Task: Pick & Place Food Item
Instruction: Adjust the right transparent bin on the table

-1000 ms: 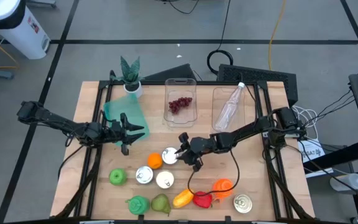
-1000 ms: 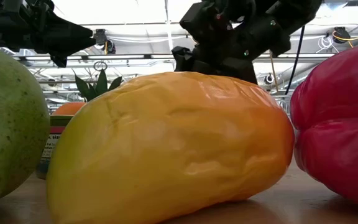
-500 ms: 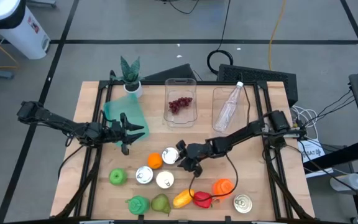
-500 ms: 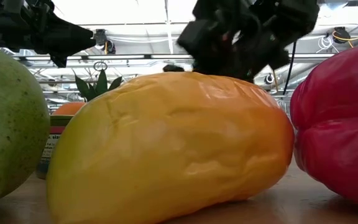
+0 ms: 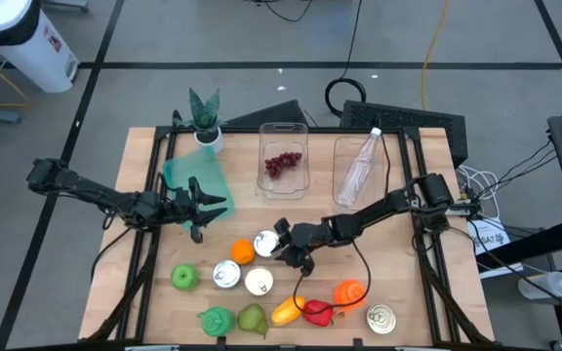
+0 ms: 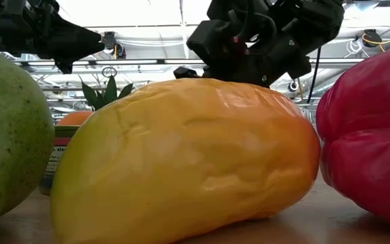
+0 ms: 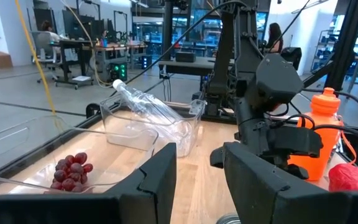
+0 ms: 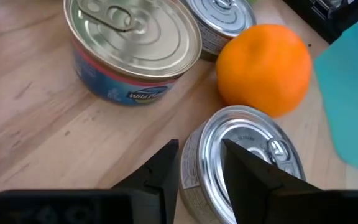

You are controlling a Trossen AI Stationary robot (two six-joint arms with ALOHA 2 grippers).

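Observation:
A silver-topped can [image 5: 266, 244] stands upright on the wooden table beside an orange [image 5: 243, 253]. My right gripper [image 5: 283, 251] reaches in from the table's right, slanting down, and is open with a narrow gap. In the right wrist view it [image 8: 201, 177] straddles the can's [image 8: 241, 155] near rim, one finger outside the wall and one over the lid. My left gripper [image 5: 201, 207] waits level above the table's left half, open with a narrow gap [image 7: 199, 180], next to a teal sheet [image 5: 191, 180]. My right gripper has the can's near rim [image 8: 194, 155] between its two fingers, coming from the table's right and slanting down. One finger [image 8: 160, 177] is beside the wall, the other [image 8: 250, 171] above the lid. I cannot tell whether either touches the can, which stands on the table.
Two more cans [image 5: 226, 275] [image 5: 259, 282], a green apple [image 5: 183, 278], a pear [image 5: 252, 319], a mango [image 5: 286, 311], a red pepper [image 5: 317, 313], an orange bottle [image 5: 349, 292] and another can [image 5: 381, 319] lie near the front edge. Clear bins with grapes [image 5: 283, 163] and a plastic bottle [image 5: 359, 168] stand at the back.
My right gripper has sunk and moved a little toward the table's near edge, down onto the can next to the orange, then stopped. Its finger gap looks the same. The can and the other food have stayed where they were.

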